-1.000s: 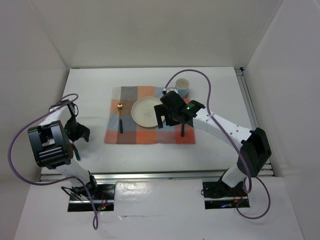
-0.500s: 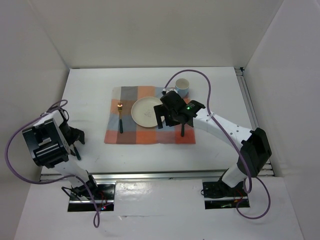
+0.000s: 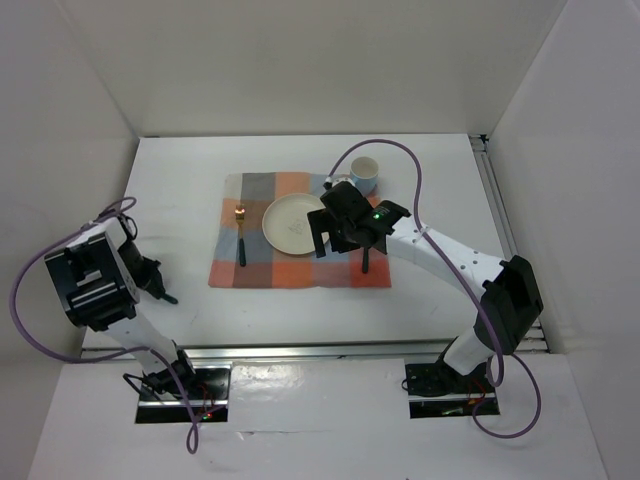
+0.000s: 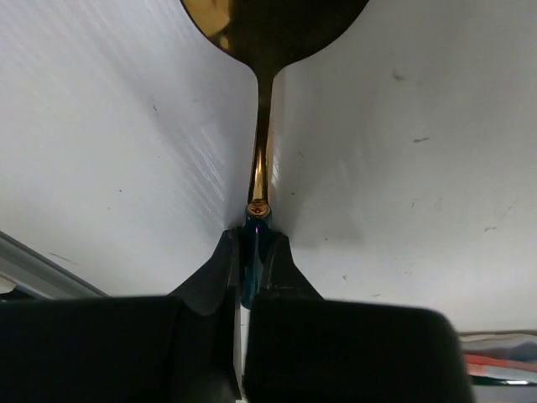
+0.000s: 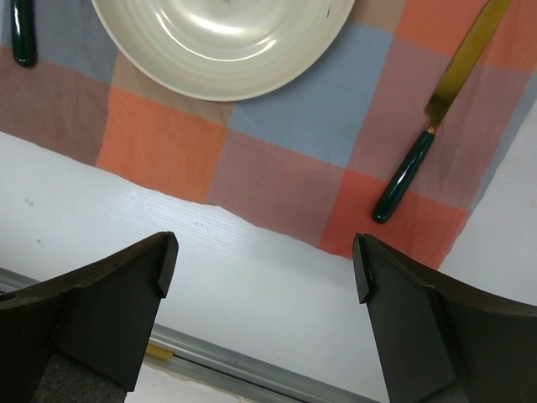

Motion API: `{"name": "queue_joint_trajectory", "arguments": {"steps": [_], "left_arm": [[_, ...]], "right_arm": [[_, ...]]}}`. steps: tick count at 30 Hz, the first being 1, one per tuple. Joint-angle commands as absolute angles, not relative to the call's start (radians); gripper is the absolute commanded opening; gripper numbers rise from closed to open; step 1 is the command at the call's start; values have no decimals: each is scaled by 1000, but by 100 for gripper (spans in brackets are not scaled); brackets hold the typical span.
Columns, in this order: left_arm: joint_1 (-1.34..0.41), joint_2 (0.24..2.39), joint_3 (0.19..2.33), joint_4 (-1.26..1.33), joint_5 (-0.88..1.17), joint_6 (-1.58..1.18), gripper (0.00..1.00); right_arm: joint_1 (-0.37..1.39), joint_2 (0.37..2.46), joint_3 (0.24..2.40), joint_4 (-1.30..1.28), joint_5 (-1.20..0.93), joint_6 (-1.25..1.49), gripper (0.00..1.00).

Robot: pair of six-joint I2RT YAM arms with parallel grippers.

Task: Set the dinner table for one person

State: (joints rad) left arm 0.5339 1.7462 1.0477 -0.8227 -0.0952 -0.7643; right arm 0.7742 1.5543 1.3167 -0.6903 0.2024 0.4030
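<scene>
**Q:** Left pincer?
**Me:** My left gripper (image 4: 254, 243) is clenched on the dark green handle of a spoon (image 4: 262, 159). The gold bowl points away from me, over bare white top. I cannot tell whether the bowl touches it. Position: near-left part of the dinner table (image 3: 440, 190), well apart from the checked mat (image 3: 290, 270).

**Q:** Right one?
**Me:** My right gripper (image 5: 264, 260) is released, jaws spread wide, nothing between them. It hangs above the mat, beside the right side of the plate (image 5: 222, 42).

**Q:** What lies on the mat?
**Me:** The plate sits mid-mat. To its right is a knife (image 5: 445, 96) with a gold blade and green handle, lying at a slant, handle toward me. To the plate's left is a green-handled utensil (image 3: 241, 240), its head too small to name.

**Q:** Anything else on the mat?
**Me:** A cup (image 3: 363, 174), upright on the mat's far right corner.
</scene>
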Motion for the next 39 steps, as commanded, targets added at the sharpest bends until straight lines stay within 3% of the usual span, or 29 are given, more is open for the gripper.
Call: {"name": "queue_joint_trajectory", "arguments": {"steps": [1, 10, 25, 33, 39], "left_arm": [[468, 1770, 1046, -801, -144, -759, 0], [246, 1709, 1141, -847, -159, -741, 0], [19, 1669, 1324, -930, -118, -569, 0], [-297, 1718, 1492, -972, -15, -537, 0], [-547, 1879, 1753, -1009, 32, -577, 0]], "right_arm": [[769, 1526, 1359, -687, 215, 403, 99], [769, 1517, 1359, -706, 259, 413, 99], [769, 1497, 1359, -735, 343, 443, 100], [686, 1415, 1347, -778, 419, 443, 100], [571, 1280, 1279, -778, 419, 526, 100]]}}
